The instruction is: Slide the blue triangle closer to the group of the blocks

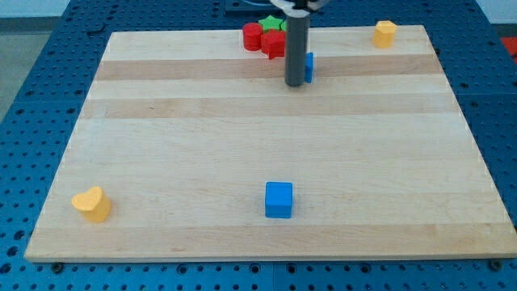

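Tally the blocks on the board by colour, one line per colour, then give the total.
Red blocks: 2, touching each other
Green blocks: 2
Blue: 2, the blue cube and the blue block partly hidden behind my tip
Yellow: 2, one top right, one bottom left
Total: 8

We see a tabletop (202, 137) of pale wood, its planks showing fine grain under a smooth, faintly satin finish. Our rod (296, 48) looks like dark matt metal or plastic; we cannot tell which. The blue cube (279, 200), yellow block (92, 204) and red blocks (262, 38) seem smooth, matt-painted. Beyond the wood lies a blue perforated surface (32, 97).
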